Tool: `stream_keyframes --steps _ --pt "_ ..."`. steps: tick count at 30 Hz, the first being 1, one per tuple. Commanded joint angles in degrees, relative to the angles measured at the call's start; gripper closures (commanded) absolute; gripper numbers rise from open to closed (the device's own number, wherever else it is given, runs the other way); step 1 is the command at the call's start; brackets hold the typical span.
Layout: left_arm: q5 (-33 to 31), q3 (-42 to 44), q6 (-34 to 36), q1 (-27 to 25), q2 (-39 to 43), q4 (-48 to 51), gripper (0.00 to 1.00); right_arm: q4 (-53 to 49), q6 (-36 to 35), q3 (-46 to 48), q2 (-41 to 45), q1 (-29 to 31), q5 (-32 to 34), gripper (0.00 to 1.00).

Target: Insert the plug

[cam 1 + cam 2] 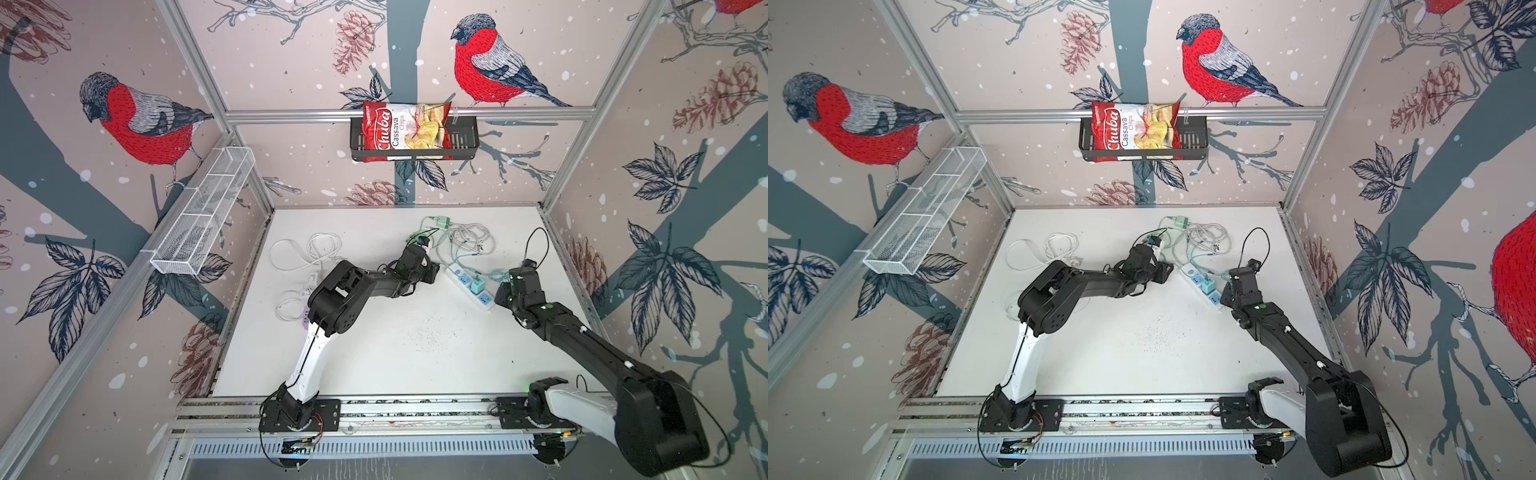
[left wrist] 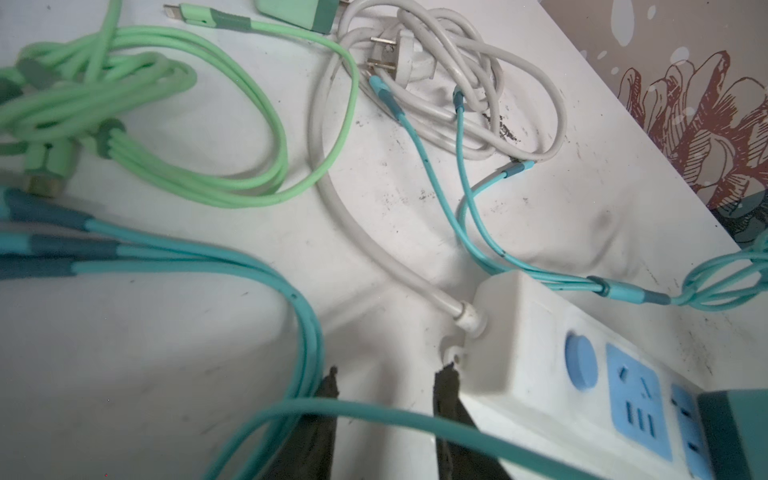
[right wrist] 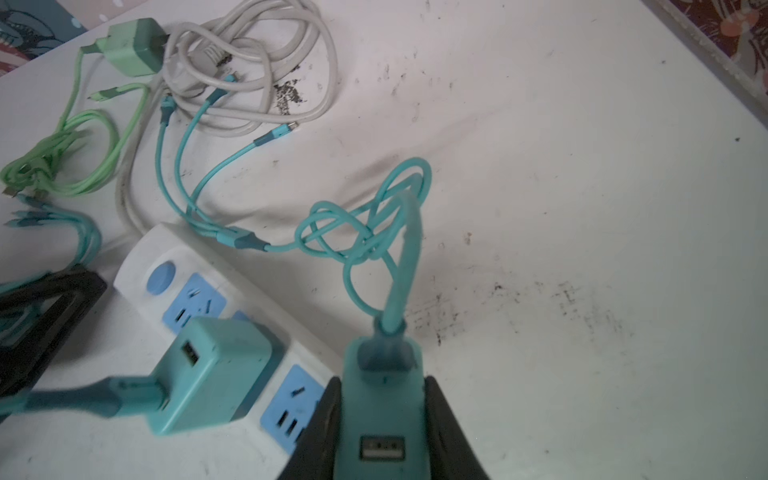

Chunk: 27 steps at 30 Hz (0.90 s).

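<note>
My right gripper [image 3: 382,384] was clamped on the teal plug [image 3: 384,419]. The plug's long axis ran along my fingers, with its cable end pointing toward the far side (the prongs were hidden from me). It hung just beside the free near-right socket [image 3: 291,409] of the power strip [image 3: 137,249], which lay far-left to near-right. My left gripper [image 2: 388,386] stood parted at the strip's far end.

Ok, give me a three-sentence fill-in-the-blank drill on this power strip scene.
The gripper shut on the loose teal charger belongs to the ____ arm.
The plugged-in teal charger occupies the power strip's ____ socket.
The chip bag sits in a ____ basket.
Missing words: right; middle; black.
</note>
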State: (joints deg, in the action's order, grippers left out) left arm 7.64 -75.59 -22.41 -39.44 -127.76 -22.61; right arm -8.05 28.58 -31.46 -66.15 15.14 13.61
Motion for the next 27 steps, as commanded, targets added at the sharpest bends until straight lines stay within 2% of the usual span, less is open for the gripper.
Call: stream_keyframes --steps 1,5,7,10,15,18,22,25,27 --pt "-1.1 1.9 -0.3 0.1 0.9 11.8 0.61 5.1 -1.5 -1.3 -2.8 -0.6 -1.7 0.81" --pt "-0.7 3.6 -0.7 0.2 2.1 10.7 0.61 5.9 -1.6 -2.8 -7.6 -0.1 -4.7 0.82" --pt "-0.9 4.1 -0.7 0.2 2.2 10.5 0.61 4.6 -0.8 -3.0 -8.0 1.6 -4.0 0.82" --pt "-2.1 4.7 -0.8 0.2 2.3 10.0 0.60 2.9 1.5 -2.1 -6.3 4.2 -3.7 0.82" --pt "-1.5 5.3 -1.1 0.2 2.7 8.8 0.61 3.1 6.8 1.9 -1.3 8.3 -7.8 0.81" --pt "-1.4 5.7 -1.1 0.2 3.2 8.6 0.60 2.2 8.7 3.4 1.3 10.4 -8.1 0.79" --pt "-1.2 7.0 -1.2 0.1 4.1 7.6 0.61 0.0 7.9 3.7 4.0 10.6 -8.4 0.78" --pt "-1.1 8.3 -1.4 0.2 5.2 7.1 0.61 -2.7 6.0 3.1 6.0 11.3 -5.0 0.79" --pt "-0.9 9.6 -1.6 0.2 6.2 5.9 0.60 -2.8 4.0 2.9 7.2 11.3 -5.4 0.78"
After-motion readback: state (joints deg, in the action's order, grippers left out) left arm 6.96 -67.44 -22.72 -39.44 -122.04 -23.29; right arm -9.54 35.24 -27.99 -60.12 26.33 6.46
